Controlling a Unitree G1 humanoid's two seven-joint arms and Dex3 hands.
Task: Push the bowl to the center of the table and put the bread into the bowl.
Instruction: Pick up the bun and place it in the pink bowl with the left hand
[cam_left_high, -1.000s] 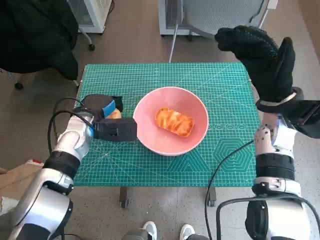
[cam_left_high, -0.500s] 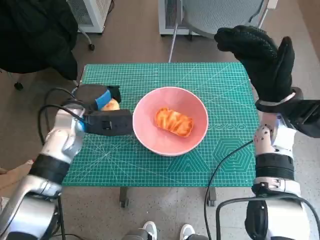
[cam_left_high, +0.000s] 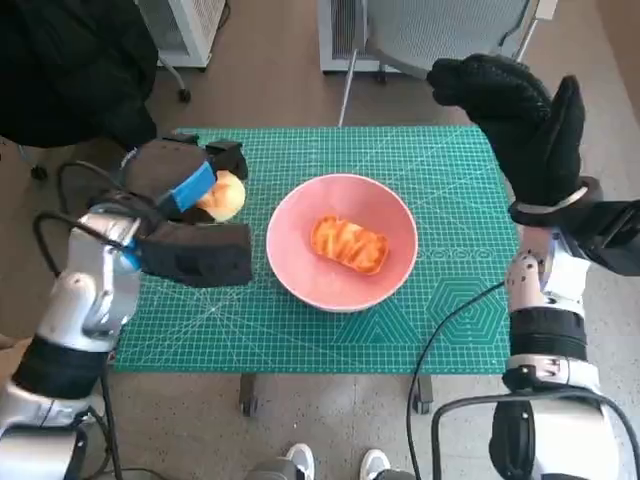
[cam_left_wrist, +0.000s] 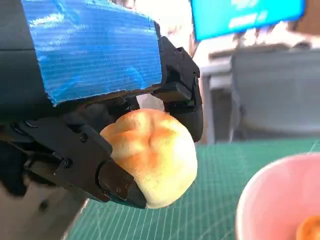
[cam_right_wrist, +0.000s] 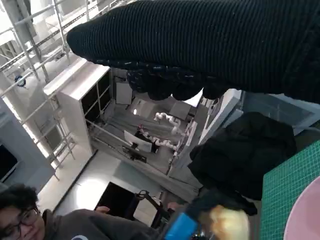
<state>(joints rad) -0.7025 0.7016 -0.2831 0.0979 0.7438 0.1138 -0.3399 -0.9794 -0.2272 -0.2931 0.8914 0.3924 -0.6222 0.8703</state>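
Since a second ago, my left hand (cam_left_high: 175, 185) has risen toward the frame's upper left, fingers clamped on a pale round bread roll (cam_left_high: 222, 197) beside the pink round bowl (cam_left_high: 341, 242). That bowl sits mid-mat, holding an orange-glazed bread piece (cam_left_high: 348, 243). My gloved right hand (cam_left_high: 520, 115) hovers upper right, fingers spread, holding nothing.

Head view: even, bright, diffuse indoor light; soft faint shadows under the bowl (cam_left_high: 341, 241) on the green mat (cam_left_high: 450, 200); sharp throughout, wide-angle bending at edges. Left wrist view: bread roll (cam_left_wrist: 152, 155) crisp and warmly lit; background blurred, a bright glaring patch behind. Right wrist view: glove (cam_right_wrist: 210, 45) dark, underexposed; window glare, background soft, tilted.
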